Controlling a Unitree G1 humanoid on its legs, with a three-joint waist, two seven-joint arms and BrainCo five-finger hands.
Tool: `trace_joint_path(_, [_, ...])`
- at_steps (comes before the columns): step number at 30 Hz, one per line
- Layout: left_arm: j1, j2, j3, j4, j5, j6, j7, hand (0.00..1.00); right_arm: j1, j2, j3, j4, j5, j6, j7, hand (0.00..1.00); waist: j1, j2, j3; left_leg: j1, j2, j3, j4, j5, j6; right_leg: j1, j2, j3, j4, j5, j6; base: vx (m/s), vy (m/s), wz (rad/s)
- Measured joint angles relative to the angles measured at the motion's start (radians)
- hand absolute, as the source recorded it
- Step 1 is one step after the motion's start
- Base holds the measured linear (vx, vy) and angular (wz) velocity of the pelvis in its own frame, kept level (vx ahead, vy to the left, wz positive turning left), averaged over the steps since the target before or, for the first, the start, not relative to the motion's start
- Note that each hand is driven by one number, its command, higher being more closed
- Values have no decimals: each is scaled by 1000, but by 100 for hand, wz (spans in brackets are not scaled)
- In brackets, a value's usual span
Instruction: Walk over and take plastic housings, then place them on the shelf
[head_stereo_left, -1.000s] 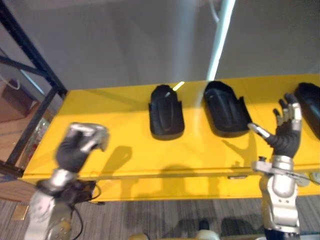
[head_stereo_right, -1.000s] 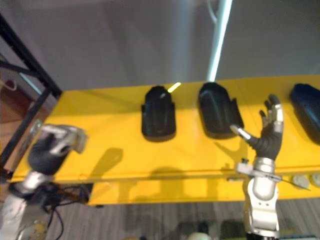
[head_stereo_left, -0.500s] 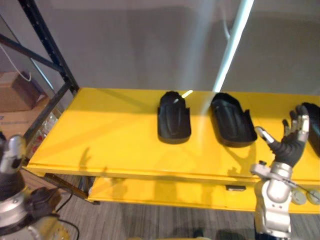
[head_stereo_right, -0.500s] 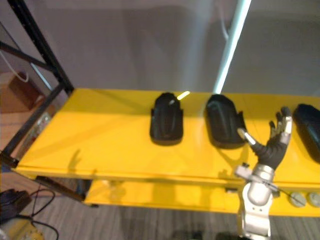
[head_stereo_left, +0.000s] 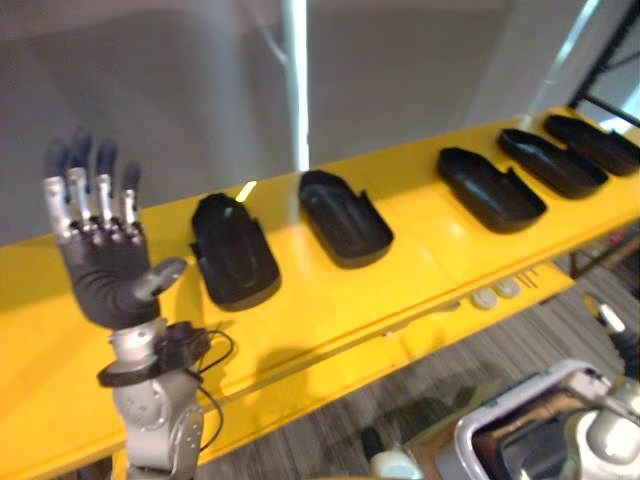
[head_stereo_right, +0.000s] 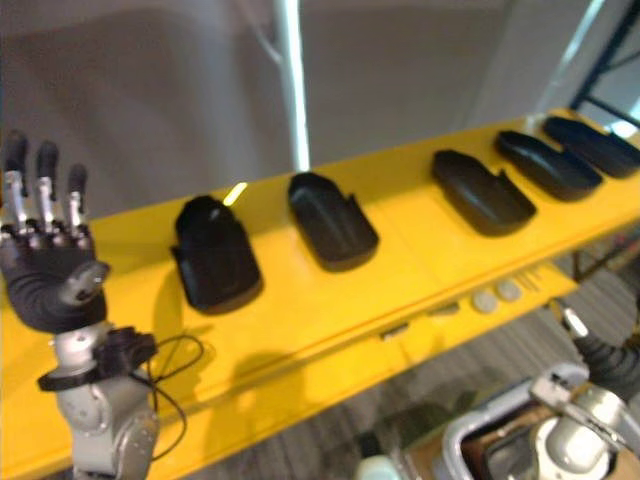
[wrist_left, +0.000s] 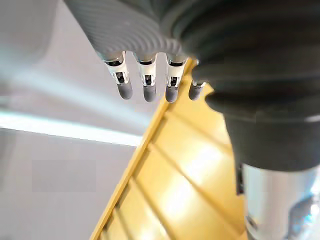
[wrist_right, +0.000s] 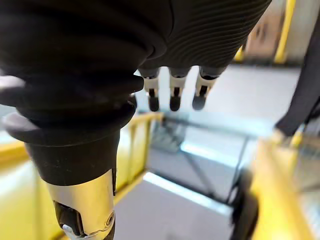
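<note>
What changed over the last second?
The camera swung right. The left robot hand, curled a second ago, is raised with straight fingers; the right robot hand has moved sideways. Nothing grasped. The black housings stay on the yellow shelf.

Our left hand (head_stereo_left: 105, 270) is up by the front edge of the shelf (head_stereo_left: 340, 300), back toward us, fingers straight and a bit spread, thumb poking out sideways. Right hand (wrist_right: 174, 92) is off to the right, fingers relaxed, holding nothing.
</note>
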Motion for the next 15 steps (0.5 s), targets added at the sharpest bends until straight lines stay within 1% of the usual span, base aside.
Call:
trace_joint_path(2, [-1,0,-13,2,17,9,1,0,5,5,2,0,11,-16,0,0,-2,11,6,7,0,14,-1,-1,1,-1,3,9,0,1,1,-26,-1,-14])
trace_joint_path(4, [-2,0,-16,4,24,33,3,0,4,26,4,-2,23,-40,5,0,1,23,18,17,0,24,-3,-1,1,0,6,23,0,4,2,-49,-13,-15])
trace_joint_path(6, [1,1,-14,6,24,48,9,0,-1,31,20,-8,53,-51,26,0,4,29,22,15,-1,22,3,-2,3,0,6,24,0,4,2,-66,-20,-6])
trace_joint_path(8, [5,1,-10,6,24,54,22,0,-11,30,46,-16,58,-52,47,0,15,32,27,10,1,11,20,-10,11,-1,9,28,0,6,1,-57,-17,-8])
trace_joint_path(9, [18,2,7,5,25,55,28,0,-28,29,71,-21,63,-53,65,0,30,25,32,-23,0,-54,72,-25,38,-13,11,51,0,8,0,-78,-17,-45])
trace_joint_path(10, [38,3,40,-3,24,55,34,0,-69,18,102,-22,69,-53,77,0,55,26,43,-56,-4,-152,135,-44,67,-29,16,85,-1,15,-3,-100,-14,-71])
trace_joint_path(11, [57,3,69,-11,25,54,43,0,-108,-2,128,-23,77,-53,87,0,75,30,59,-80,-8,-231,176,-71,81,-41,24,107,-2,17,2,-146,18,-76])
trace_joint_path(12, [69,3,86,-19,25,53,47,0,-134,-20,142,-23,78,-53,89,0,84,36,71,-96,-9,-278,199,-93,84,-51,31,118,-1,20,3,-152,53,-59])
trace_joint_path(13, [90,3,105,-33,25,50,55,0,-175,-50,162,-19,82,-53,90,0,93,49,81,-119,-11,-336,222,-127,80,-71,43,134,-1,28,7,-200,110,-51])
trace_joint_path(14, [111,3,127,-48,25,41,63,0,-228,-84,188,-12,98,-53,89,0,109,67,96,-132,-21,-378,221,-169,60,-93,48,140,-1,40,5,-194,141,-47])
trace_joint_path(15, [122,4,146,-58,25,39,67,0,-268,-90,210,4,98,-54,89,0,123,54,115,-150,-39,-372,237,-173,59,-107,29,150,-1,55,16,-187,135,-25])
